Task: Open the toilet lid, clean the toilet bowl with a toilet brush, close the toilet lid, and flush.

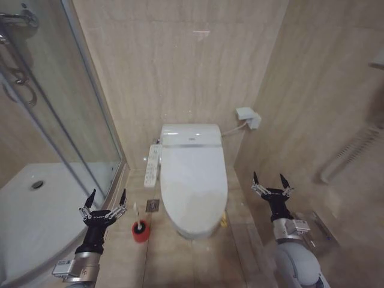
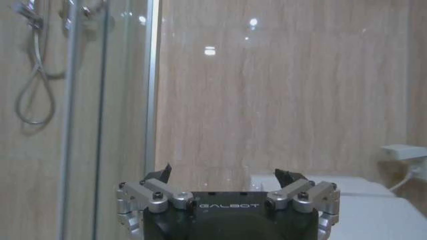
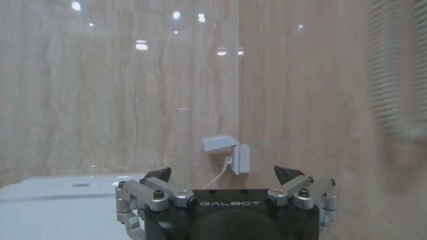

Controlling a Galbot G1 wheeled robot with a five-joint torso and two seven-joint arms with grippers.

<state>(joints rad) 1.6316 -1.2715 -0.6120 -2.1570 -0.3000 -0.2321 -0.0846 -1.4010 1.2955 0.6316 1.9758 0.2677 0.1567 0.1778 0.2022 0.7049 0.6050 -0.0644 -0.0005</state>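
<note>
Hovering at our left beside the glass shower screen [image 1: 90,120], our left gripper [image 1: 107,199] has fingers spread, empty. Just right of it, on the floor, the thin white toilet brush [image 1: 138,223] stands in its small red cup holder. Centre: large glossy white oval toilet lid [image 1: 193,177] lies shut over the white ceramic toilet bowl [image 1: 195,228]. Right gripper [image 1: 270,180] hangs spread, empty, near the wall.
</note>
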